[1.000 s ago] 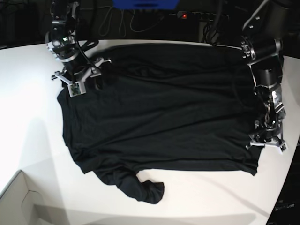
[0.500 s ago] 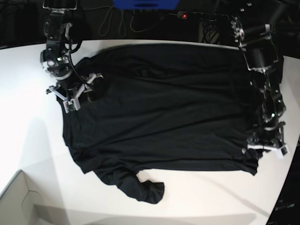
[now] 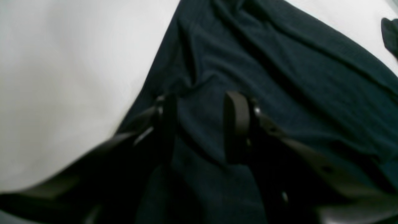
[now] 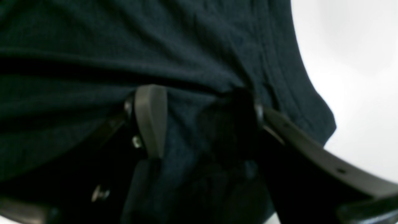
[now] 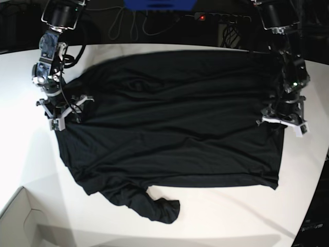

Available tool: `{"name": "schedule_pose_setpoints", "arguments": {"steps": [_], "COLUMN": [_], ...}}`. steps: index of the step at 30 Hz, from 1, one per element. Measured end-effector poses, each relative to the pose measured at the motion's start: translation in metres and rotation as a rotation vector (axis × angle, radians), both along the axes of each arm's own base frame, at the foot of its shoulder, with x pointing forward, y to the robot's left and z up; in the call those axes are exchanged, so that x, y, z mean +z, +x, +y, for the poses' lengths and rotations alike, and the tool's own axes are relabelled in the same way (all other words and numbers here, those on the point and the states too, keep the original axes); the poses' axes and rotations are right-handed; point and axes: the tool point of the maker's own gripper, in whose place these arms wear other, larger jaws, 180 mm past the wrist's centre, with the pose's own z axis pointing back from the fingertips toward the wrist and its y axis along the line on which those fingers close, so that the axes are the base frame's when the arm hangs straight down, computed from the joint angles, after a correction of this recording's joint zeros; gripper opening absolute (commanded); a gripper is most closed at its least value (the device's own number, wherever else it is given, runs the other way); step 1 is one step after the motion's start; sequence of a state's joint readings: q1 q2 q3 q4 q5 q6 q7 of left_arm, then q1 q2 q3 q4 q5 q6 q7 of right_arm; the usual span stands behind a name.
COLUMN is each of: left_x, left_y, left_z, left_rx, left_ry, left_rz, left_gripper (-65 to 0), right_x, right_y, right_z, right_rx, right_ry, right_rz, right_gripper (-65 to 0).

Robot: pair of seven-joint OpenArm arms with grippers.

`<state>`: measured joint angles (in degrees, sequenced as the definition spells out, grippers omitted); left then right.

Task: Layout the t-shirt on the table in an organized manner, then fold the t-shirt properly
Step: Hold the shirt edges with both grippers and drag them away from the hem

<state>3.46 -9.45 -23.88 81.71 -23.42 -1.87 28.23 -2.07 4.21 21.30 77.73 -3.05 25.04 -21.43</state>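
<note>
The right gripper (image 5: 64, 114), at the t-shirt's (image 5: 175, 123) left edge, is part open over the cloth, likely to draw that side flat. The shirt lies spread on the table (image 5: 20, 128), one sleeve bunched below. At its right edge, the left gripper (image 5: 281, 119) is part open over the cloth likewise.

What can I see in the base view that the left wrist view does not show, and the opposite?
Only the base view shows the whole t-shirt spread on the table, its bunched sleeve near the front edge, the right gripper at one side edge, and the cardboard box corner.

Only the left wrist view shows the left gripper close up: its jaws stand apart, with wrinkled fabric between them.

Both show the black shirt on the white table and the left gripper at the shirt's edge.
</note>
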Motion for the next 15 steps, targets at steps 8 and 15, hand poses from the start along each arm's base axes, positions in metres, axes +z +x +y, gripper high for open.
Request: {"name": "schedule_pose_setpoints", "arguments": {"steps": [8,15], "left_x": [-0.040,-0.032], "left_y": [0.013,0.024], "left_z": [0.005,0.029], "left_rx": [0.041,0.054], "left_ry": [-0.066,-0.039], "left_rz": [0.070,0.087], "left_gripper": [-40.8,-40.8], "right_x": [0.044,0.065], "right_y": [0.006,-0.010], "right_z": [0.006,0.012], "right_rx": [0.001,0.012], "right_ry": [-0.061,-0.092], "right_rz": [-0.071,-0.117], "right_gripper": [-30.3,-30.3]}}
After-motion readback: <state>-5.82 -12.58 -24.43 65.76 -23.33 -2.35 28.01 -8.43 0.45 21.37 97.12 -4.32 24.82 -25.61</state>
